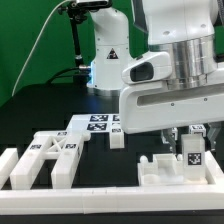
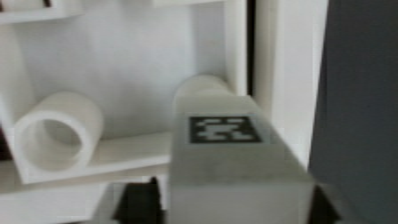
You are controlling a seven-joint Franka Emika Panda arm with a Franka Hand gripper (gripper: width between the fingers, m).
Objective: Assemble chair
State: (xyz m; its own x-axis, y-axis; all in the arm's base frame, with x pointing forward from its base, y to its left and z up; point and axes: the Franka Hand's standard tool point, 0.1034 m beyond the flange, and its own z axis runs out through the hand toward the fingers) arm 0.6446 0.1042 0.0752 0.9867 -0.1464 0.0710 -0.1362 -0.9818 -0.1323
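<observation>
No words seem legible; only black-and-white square tags [image 2: 222,129] mark the white chair parts [image 1: 45,162].

The large white robot arm [image 1: 150,72] is filling the upper right of the exterior view, with its rounded white base column [image 1: 105,45] standing at upper centre and its grey-banded wrist [image 1: 196,58] hanging down along the right edge. The dark two-finger gripper [image 1: 190,140] is pointing straight down at lower right, its jaws partly apart and flanking a white tagged bar [image 1: 192,156]. Whether they are pressing on it cannot be told.
</observation>
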